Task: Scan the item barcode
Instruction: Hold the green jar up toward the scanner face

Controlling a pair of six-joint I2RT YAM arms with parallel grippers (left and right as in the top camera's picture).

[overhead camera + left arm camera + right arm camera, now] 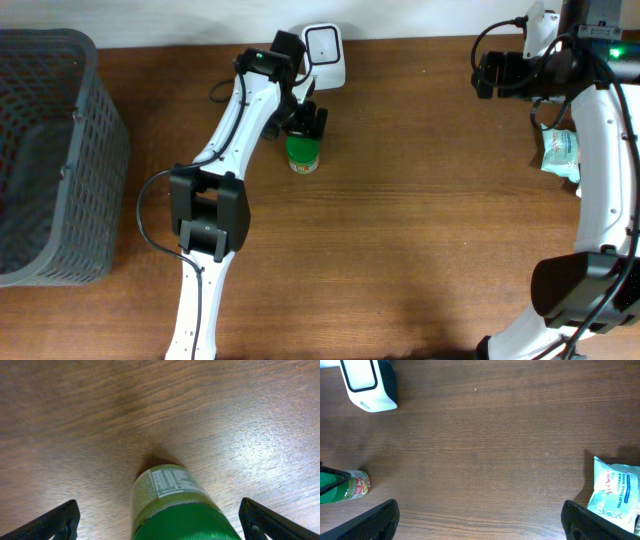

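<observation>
Overhead: left gripper [305, 120] sits right over the jar [303, 152], with the scanner [325, 55] just beyond it. The arm hides the jaws here. Right gripper [485, 75] is well apart.

Left wrist: jaws are wide open. The jar stands between the fingers [55, 522], bare table both sides, no contact. Printed label visible.

Right wrist: jaws wide open, nothing between them. Wipes [615, 492] beside one finger; jar and scanner beyond the other.
</observation>
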